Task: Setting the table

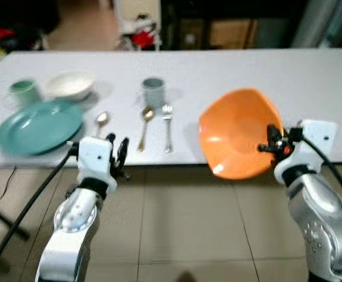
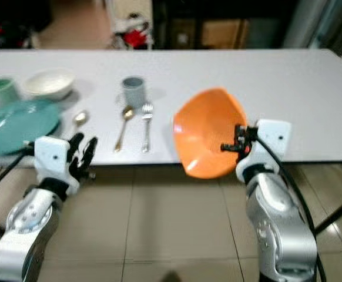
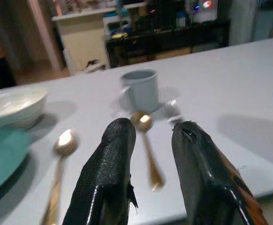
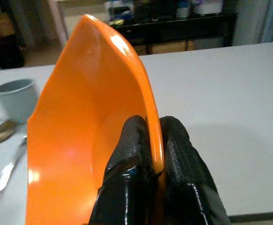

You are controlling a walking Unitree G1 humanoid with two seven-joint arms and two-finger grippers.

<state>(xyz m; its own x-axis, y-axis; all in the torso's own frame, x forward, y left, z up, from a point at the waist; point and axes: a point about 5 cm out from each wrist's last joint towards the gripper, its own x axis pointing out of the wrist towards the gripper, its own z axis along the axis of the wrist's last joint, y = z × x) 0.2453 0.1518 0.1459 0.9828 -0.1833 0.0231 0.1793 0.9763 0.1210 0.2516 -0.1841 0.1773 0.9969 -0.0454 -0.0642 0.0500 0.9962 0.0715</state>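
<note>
Right hand (image 4: 149, 154) gripping tilted orange plate (image 1: 235, 132)

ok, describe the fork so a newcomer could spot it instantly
On the white table, find the grey mug near the middle. Just in front of it lie two utensils side by side; the fork is the silver one with tines, right of the gold spoon.

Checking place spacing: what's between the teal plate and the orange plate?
In the left eye view, between the teal plate and the orange plate: two spoons, a fork, and a grey mug behind them.
</note>
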